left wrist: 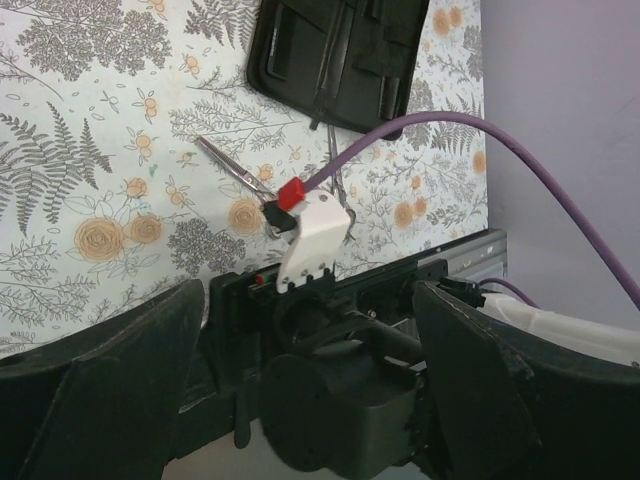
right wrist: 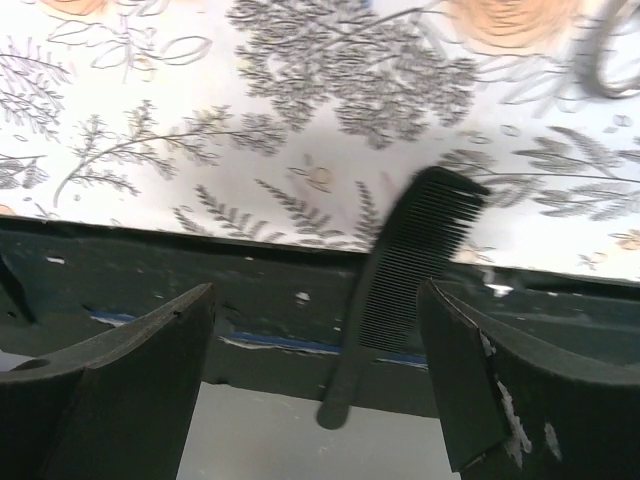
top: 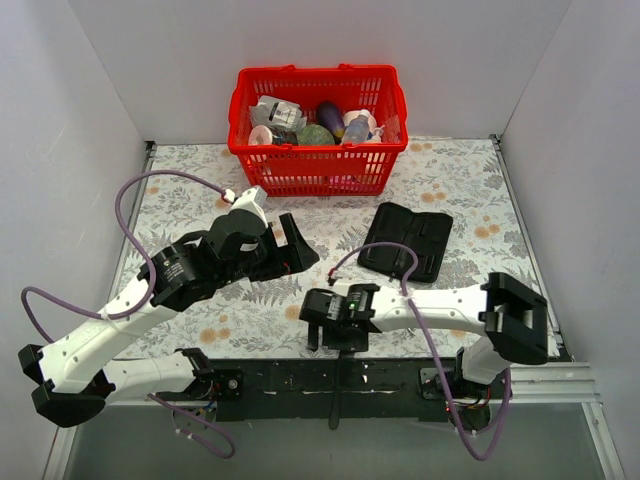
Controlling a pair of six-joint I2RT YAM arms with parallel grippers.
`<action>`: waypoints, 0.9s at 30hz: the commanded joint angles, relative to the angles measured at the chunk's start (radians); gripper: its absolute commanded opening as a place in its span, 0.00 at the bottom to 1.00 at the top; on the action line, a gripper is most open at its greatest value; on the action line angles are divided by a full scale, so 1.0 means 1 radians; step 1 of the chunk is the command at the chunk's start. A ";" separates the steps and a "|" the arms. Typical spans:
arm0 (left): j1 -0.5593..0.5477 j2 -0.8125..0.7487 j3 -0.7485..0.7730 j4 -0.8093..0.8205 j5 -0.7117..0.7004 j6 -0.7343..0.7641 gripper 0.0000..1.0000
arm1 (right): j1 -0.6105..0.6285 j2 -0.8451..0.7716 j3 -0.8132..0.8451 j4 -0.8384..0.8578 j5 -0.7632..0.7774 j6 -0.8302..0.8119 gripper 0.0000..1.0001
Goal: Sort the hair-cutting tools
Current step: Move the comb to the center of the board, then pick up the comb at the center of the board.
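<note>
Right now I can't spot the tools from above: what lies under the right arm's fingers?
A black comb lies below the open right fingers, teeth on the floral table, handle out over the black rail. Silver scissors lie nearby, partly covered by the right arm.

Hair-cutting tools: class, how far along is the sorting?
Nothing looks sorted yet. The two pairs of scissors lie loose on the table near the open case; the comb overhangs the table's near edge. Nothing is in hand: the right gripper stands open over the comb, the left gripper open too. All three tools are left to sort.
</note>
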State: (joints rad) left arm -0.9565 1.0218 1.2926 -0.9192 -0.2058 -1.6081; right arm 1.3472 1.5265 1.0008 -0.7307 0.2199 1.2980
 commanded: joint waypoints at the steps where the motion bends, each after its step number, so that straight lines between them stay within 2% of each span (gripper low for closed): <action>1: 0.004 -0.023 -0.004 -0.010 0.028 0.031 0.87 | 0.033 0.136 0.134 -0.131 0.032 0.089 0.89; 4: 0.004 -0.031 -0.006 -0.012 0.039 0.039 0.87 | 0.067 0.141 0.136 -0.173 0.039 0.133 0.89; 11: 0.004 -0.045 -0.041 0.003 0.062 0.037 0.87 | 0.089 -0.026 -0.013 -0.176 0.049 0.222 0.87; 15: 0.004 -0.045 -0.038 0.006 0.063 0.037 0.87 | 0.105 0.007 0.010 -0.188 0.038 0.227 0.87; 22: 0.004 -0.049 -0.009 -0.012 0.057 0.033 0.88 | 0.109 0.159 0.081 -0.159 0.024 0.169 0.88; 27: 0.004 -0.043 -0.018 -0.012 0.065 0.031 0.88 | 0.090 0.167 0.065 -0.127 0.029 0.159 0.86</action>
State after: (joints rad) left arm -0.9565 0.9966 1.2537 -0.9195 -0.1513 -1.5856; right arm 1.4475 1.7027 1.0435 -0.8608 0.2276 1.4612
